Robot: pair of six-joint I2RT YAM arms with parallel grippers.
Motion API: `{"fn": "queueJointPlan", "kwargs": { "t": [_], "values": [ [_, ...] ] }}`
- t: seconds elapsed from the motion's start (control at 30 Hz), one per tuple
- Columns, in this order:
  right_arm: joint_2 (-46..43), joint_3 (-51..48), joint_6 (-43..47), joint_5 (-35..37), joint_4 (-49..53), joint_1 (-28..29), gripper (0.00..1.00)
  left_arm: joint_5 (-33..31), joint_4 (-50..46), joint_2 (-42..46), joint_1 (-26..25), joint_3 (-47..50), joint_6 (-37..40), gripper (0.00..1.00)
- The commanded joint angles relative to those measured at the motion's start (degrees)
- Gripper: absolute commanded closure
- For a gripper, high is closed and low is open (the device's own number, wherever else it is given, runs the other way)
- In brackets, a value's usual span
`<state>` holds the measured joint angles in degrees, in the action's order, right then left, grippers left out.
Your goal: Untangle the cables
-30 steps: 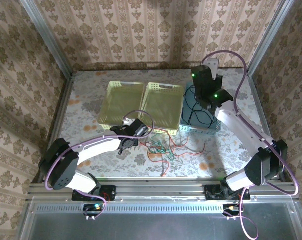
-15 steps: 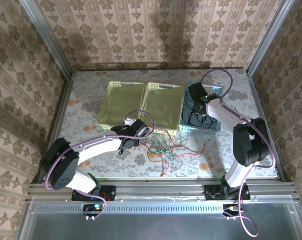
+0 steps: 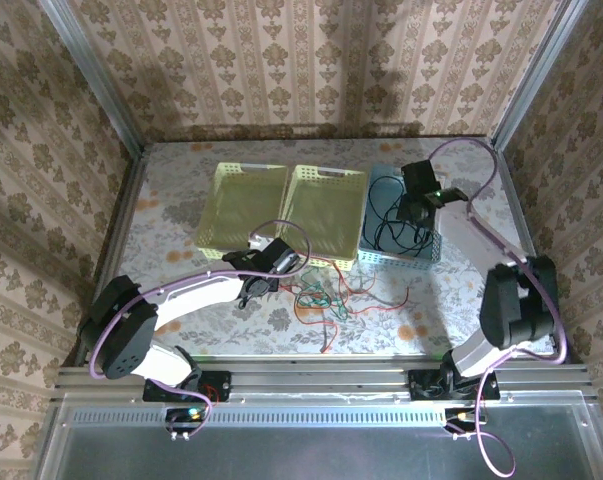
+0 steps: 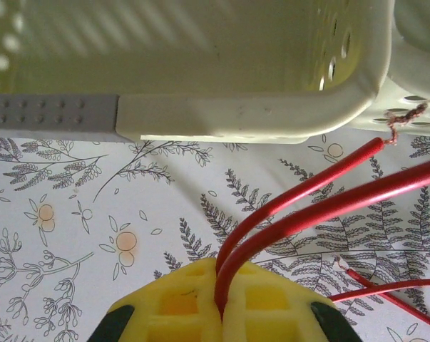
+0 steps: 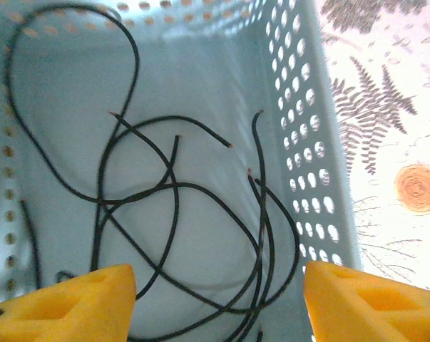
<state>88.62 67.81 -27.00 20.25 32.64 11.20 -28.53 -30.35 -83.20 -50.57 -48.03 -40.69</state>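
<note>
Left gripper [image 4: 220,310] is clamped shut on a red cable [image 4: 309,211]. A doubled strand is seen leaving the pads [image 4: 172,308], just in front of the yellow basket [image 4: 257,121] corner. Right gripper [image 5: 216,303] stands wide open over the blue basket [image 5: 300,107], with nothing between its jaws. Black cables [image 5: 173,191] are lying loose on that basket's floor, crossed over each other.

The tangle [image 3: 326,295], red and green, is spread on the table [image 3: 166,210] between the baskets and the near edge, about mid-width.

Handling, as judged:
- **Feel:** the wire is thin, light and limp, with slight spring. The insulation is smooth, so slip through the pads is likely under a hard pull.
- **Behaviour:** with so little weight, the whole knot is expected to be dragged along rather than freed unless it is pinned by the other gripper.
- **Where to grip:** a pinch close to a crossing or near a free end is preferred.
- **Pulling:** slow pulls are advised. A stripped end [image 4: 406,115] is frayed and could snag in basket holes.
</note>
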Motion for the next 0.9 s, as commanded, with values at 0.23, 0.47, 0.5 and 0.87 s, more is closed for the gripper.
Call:
{"fn": "queueJointPlan", "kwargs": {
  "t": [0.23,0.47,0.5,0.87],
  "values": [
    [-17.94,-15.50,5.95,-18.71,-8.66,15.11,0.37,-1.26,-0.06,-0.22,-0.15,-1.16,1.14,1.00],
    [-14.11,-21.56,6.51,-23.39,-10.59,27.29,0.38,-0.82,0.29,-1.08,-0.15,-1.76,1.93,1.00],
    [-13.10,-22.26,6.09,-23.56,-11.85,27.29,0.39,-0.82,0.20,-1.18,-0.22,-1.88,1.93,1.00],
    [-1.87,-21.31,5.18,-22.99,-15.73,27.29,0.90,-3.46,-2.84,0.15,-0.37,-1.89,-0.47,1.00]
  ]
}}
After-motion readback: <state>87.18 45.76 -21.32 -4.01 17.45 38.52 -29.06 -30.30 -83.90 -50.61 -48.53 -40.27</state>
